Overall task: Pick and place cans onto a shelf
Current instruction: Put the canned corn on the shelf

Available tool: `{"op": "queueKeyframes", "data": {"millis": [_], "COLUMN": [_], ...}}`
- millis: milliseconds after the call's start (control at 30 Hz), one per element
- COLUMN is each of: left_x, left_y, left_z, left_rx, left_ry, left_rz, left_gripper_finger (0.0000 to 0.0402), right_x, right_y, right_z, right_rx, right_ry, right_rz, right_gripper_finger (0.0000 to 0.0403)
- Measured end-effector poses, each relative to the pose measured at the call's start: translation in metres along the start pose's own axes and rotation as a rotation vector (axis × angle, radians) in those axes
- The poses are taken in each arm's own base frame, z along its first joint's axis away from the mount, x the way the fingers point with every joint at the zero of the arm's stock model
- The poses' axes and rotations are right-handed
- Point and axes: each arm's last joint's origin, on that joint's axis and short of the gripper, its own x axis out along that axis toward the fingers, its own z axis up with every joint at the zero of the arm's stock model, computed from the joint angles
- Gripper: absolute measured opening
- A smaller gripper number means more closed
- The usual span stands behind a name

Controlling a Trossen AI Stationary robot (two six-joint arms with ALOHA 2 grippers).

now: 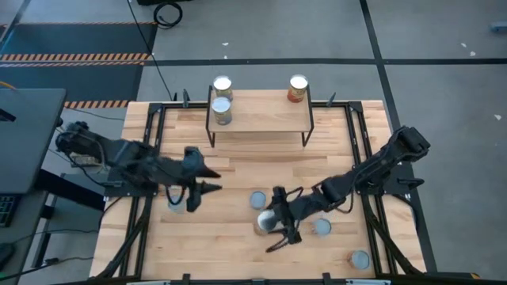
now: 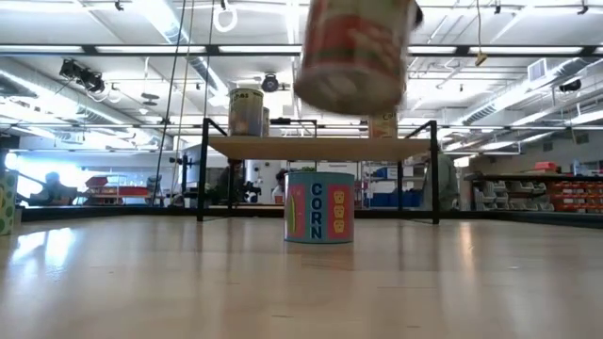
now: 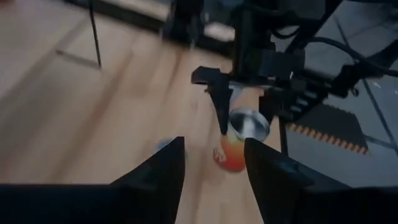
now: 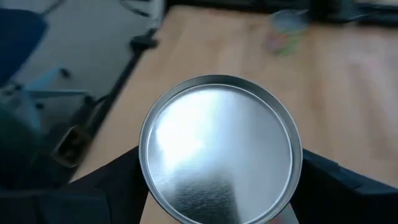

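right end effector [image 1: 273, 223] pinching a silver-topped can [image 4: 219, 149] above the surface [image 1: 238, 245]; left end effector [image 1: 207, 180] spread, holding nothing; three cans on the shelf [image 1: 260, 117]

Right hand [image 1: 277, 224] low mid-table, fingers apart; left hand [image 1: 207, 180] hovering, half-open

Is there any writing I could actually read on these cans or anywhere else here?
"CORN": printed down the side of the blue can standing on the table in front of the shelf, low view.
The lifted can up close: label too blurred to read.
Cans on the shelf: labels too small to read.
Nothing else is readable.
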Motion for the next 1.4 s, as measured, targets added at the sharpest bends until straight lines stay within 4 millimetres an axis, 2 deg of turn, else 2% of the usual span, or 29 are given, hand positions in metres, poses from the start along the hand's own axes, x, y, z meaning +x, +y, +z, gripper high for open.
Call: {"op": "queueKeyframes", "data": {"millis": [167, 267, 433, 600, 733, 900, 1133, 1400], "left_x": [-0.022, -0.034, -0.041, -0.04, -0.04, -0.048, -0.056, -0.057], "left_y": [0.012, 0.016, 0.023, 0.031, 0.045, 0.063, 0.082, 0.089], "left_z": [0.019, 0.028, 0.034, 0.042, 0.055, 0.069, 0.076, 0.078], "left_rx": [0.058, 0.056, 0.054, 0.045, 0.028, 0.071, 0.111, 0.116], "left_ry": [-0.155, -0.242, -0.298, -0.354, -0.441, -0.541, -0.582, -0.586], "left_rz": [-0.025, -0.039, -0.028, 0.027, 0.091, 0.19, 0.297, 0.341], "left_gripper_finger": [0.0172, 0.0172, 0.0172, 0.0172, 0.0172, 0.0172, 0.0172, 0.0181], "right_x": [-0.051, -0.089, -0.141, -0.168, -0.181, -0.189, -0.181, -0.177], "right_y": [-0.041, -0.072, -0.128, -0.18, -0.213, -0.238, -0.252, -0.258], "right_z": [0.035, 0.045, 0.038, 0.025, 0.014, 0.0, -0.01, -0.013], "right_rx": [0.009, 0.041, 0.165, 0.274, 0.268, 0.319, 0.343, 0.342], "right_ry": [0.035, 0.017, 0.032, 0.065, 0.098, 0.134, 0.187, 0.23], "right_rz": [-0.155, -0.262, -0.485, -0.598, -0.635, -0.602, -0.548, -0.61], "right_gripper_finger": [0.0313, 0.0313, 0.0314, 0.0315, 0.0315, 0.0316, 0.0316, 0.034]}}
